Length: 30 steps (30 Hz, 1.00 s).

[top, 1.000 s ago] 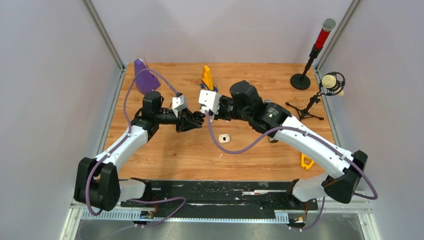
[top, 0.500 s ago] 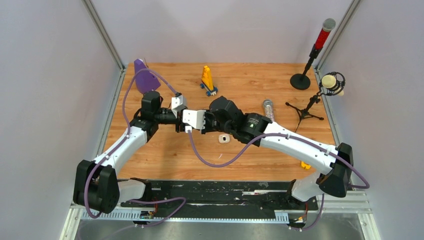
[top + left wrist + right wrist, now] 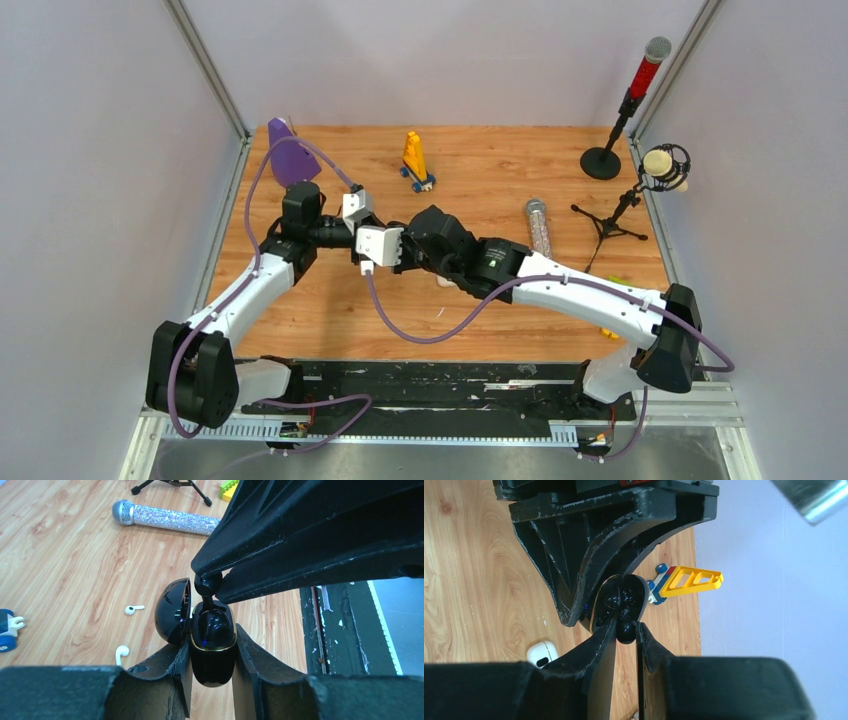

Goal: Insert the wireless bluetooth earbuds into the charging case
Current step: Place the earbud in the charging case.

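Note:
My left gripper (image 3: 212, 650) is shut on a glossy black charging case (image 3: 212, 640) and holds it above the table, its lid (image 3: 172, 612) swung open to the left. My right gripper (image 3: 626, 630) is shut on a black earbud (image 3: 626, 631), which also shows in the left wrist view (image 3: 206, 585). The bud sits at the far rim of the open case (image 3: 616, 602), touching or just entering it. Two white earbuds (image 3: 134, 609) (image 3: 121, 653) lie loose on the wood. A shut white case (image 3: 542, 652) lies on the table under my right arm.
A glittery silver microphone (image 3: 539, 225) lies right of centre. A small microphone tripod (image 3: 620, 215) and a red microphone on a stand (image 3: 630, 100) are at the back right. A yellow toy (image 3: 415, 158) and a purple object (image 3: 290, 155) stand at the back.
My right arm has swung left and brought the black earbud up to the case in my left gripper. It now covers the white case in the top view. The left arm has barely moved.

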### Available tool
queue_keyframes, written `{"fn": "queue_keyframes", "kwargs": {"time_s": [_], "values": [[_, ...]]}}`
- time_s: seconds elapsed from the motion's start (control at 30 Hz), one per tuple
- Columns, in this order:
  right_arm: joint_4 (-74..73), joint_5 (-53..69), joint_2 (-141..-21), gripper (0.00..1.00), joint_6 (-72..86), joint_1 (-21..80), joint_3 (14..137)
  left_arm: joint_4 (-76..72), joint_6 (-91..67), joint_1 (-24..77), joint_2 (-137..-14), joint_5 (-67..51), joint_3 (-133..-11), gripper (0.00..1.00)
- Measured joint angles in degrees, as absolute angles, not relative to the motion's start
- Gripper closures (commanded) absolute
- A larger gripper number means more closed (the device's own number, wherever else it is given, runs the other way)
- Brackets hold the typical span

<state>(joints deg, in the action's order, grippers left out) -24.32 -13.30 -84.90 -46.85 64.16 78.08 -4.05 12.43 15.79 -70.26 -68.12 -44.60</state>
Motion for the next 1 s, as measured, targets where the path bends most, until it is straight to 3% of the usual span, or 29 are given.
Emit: {"fn": "queue_keyframes", "kwargs": {"time_s": [0.37,1.0], "values": [[-17.87,-18.35,-84.90,0.83,-47.62,66.30,73.71,-5.76,8.56,15.77,-70.17,-67.40,-44.10,0.81],[-19.66,-19.14,-84.05,0.71,-44.16,67.99,72.86,-9.87,5.98,15.18,-70.17,-67.05,-43.77,0.83]]}}
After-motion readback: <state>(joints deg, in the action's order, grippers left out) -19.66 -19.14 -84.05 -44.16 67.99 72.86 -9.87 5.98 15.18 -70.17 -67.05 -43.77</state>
